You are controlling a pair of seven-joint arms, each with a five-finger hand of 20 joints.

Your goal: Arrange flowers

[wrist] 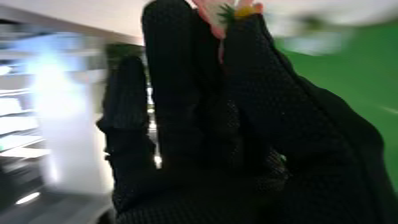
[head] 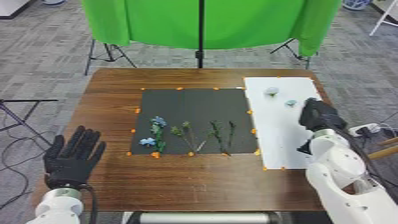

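I have the right robot hand pinching a pink flower by the white sheet's right side; my left robot hand is spread, near left. Blue flowers lie on the black sheet.

It looks like a robotics lab: white jointed robot arms at a brown wooden table, a bright green cloth backdrop hung behind on thin black metal stands, grey patterned carpet underneath.
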